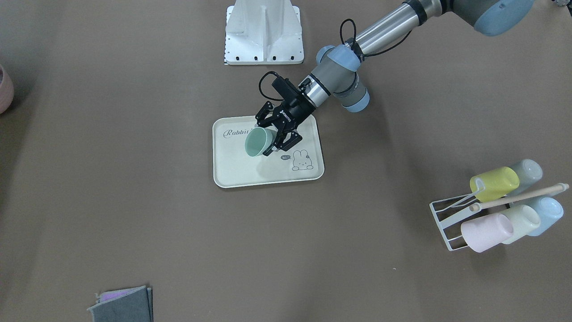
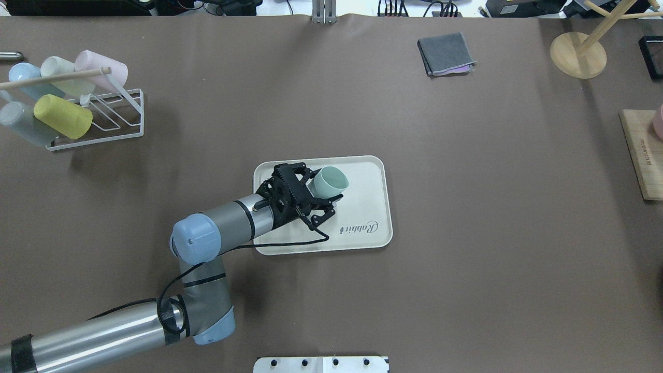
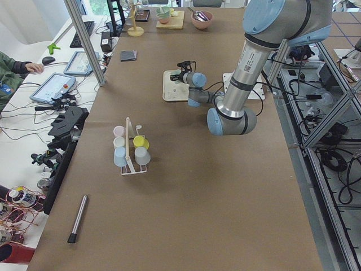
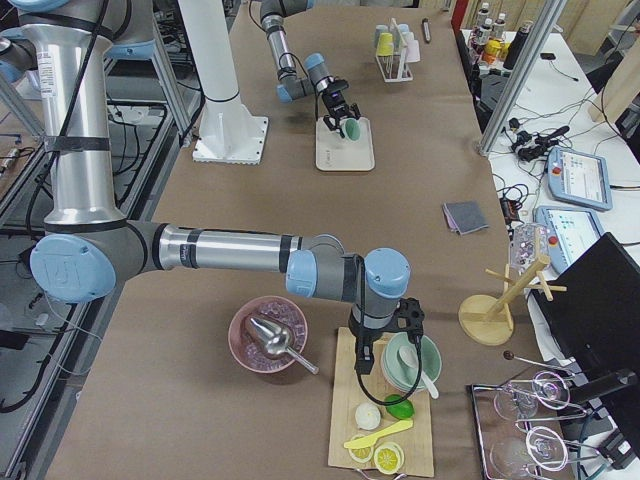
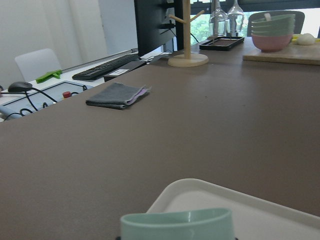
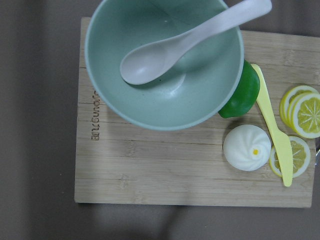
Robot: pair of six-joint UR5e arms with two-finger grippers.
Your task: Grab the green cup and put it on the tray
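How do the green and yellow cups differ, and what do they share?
The green cup is clamped in the left gripper over the tray; the yellow cup rests on the rack. The green cup is alone; the yellow cup has other cups beside it. Both are plain, handleless, tilted.

The green cup (image 2: 331, 181) sits tilted in the left gripper (image 2: 320, 191) over the mid-table tray (image 2: 370, 189), with the cup rack (image 2: 103, 119) well to the robot's left and the folded cloth (image 2: 446, 53) beyond, rightward.

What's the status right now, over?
Left claw shut on green cup, tilted above tray. Right claw over cutting board, open. Nothing blocking the tray.
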